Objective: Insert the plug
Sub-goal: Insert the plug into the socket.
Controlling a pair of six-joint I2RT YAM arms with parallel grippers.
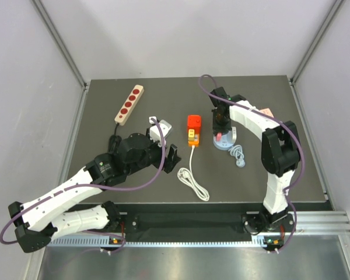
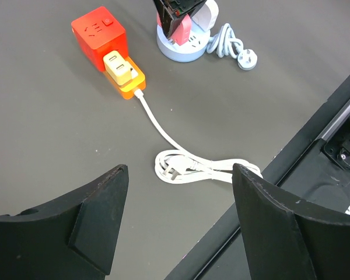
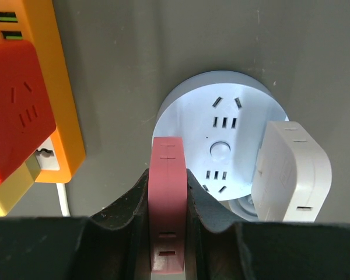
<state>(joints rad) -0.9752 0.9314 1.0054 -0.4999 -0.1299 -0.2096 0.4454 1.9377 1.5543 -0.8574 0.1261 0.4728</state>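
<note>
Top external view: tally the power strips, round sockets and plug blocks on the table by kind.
Long power strips: 2 (beige strip, orange strip)
Round socket hub: 1
Plug blocks: 4 (red plug, yellow block, white block, pink block in the right gripper)
Total: 7
Pinkish item at far right, mostly hidden: not counted.

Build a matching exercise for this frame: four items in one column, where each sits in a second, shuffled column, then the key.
1. bright red cube-shaped plastic plug block
2. pink flat plastic adapter
3. long beige power strip with dark red sockets
4. white boxy plastic charger

A. far left of the dark table, lying alone
B. at the edge of the round pale blue socket hub
C. clamped in the right claw
D. on the orange plastic strip

Pairs: 1-D, 2-C, 3-A, 4-B
</note>
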